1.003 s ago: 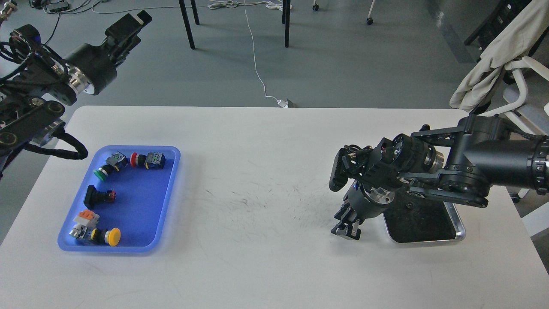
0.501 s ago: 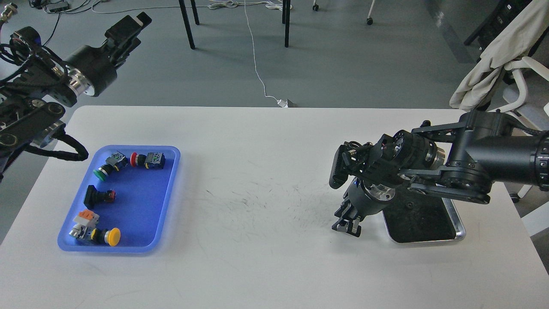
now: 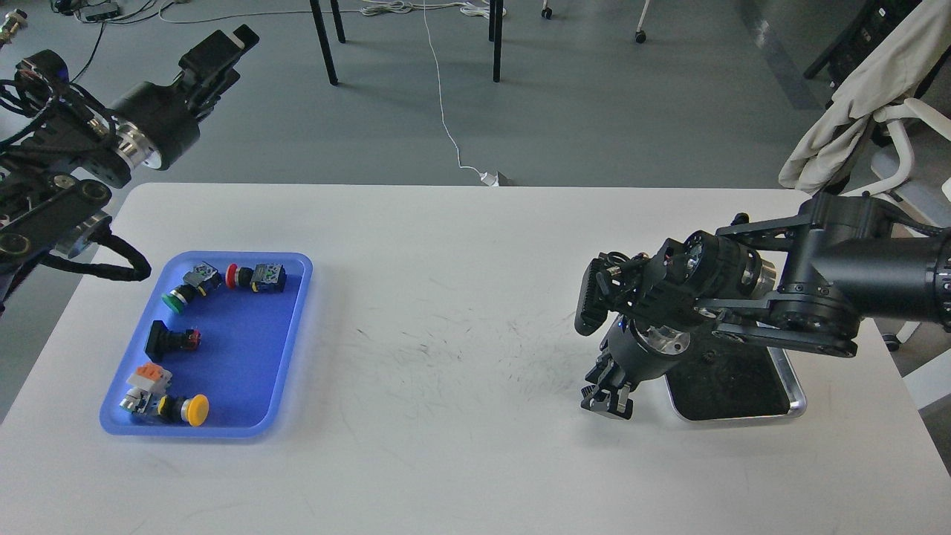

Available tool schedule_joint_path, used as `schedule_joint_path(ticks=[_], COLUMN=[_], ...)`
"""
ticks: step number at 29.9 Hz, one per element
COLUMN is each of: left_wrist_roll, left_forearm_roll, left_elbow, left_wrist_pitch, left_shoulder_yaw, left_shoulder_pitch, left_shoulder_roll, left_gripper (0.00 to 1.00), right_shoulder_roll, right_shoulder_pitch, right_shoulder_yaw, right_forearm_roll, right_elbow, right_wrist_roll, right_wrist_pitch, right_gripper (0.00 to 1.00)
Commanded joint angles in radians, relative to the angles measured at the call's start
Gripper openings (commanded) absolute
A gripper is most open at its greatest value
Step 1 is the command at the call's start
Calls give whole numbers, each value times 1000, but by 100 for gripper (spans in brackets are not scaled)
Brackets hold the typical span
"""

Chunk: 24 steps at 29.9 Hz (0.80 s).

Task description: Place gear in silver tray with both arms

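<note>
The silver tray lies at the table's right side, its dark bottom largely covered by my right arm. My right gripper points down at the table just left of the tray's left rim; it is dark and small, and nothing shows in it. The gear is several push-button switches in the blue tray at the left: a yellow button, a green button, a red button and a black switch. My left gripper is raised above the floor beyond the table's far left corner, empty.
The white table has scuff marks in its middle. A chair draped with a beige cloth stands past the right edge. Table legs and a white cable are on the floor behind.
My right gripper has shifted slightly right, closer to the silver tray's left rim. My left arm has drifted slightly left. The buttons have not moved.
</note>
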Motion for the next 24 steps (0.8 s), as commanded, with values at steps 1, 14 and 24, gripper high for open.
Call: schedule_joint_path(ticks=[1, 14, 24], left_wrist_roll=[0, 0, 0], left_forearm_roll=[0, -1, -5], left_elbow=[1, 4, 4], left_wrist_pitch=[-1, 1, 1], left_shoulder_yaw=[0, -3, -3], left_shoulder_pitch=[4, 13, 13], left_shoulder_roll=[0, -3, 0], left_gripper=[86, 86, 86], right_shoulder_roll=[-3, -1, 6], right_shoulder_pitch=[-1, 12, 14], right_shoulder_yaw=[-4, -4, -7], right_forearm_roll=[0, -1, -3], right_elbow=[8, 2, 1], right_wrist_roll=[0, 0, 0], right_wrist_pitch=[0, 0, 0], right_gripper=[42, 35, 24])
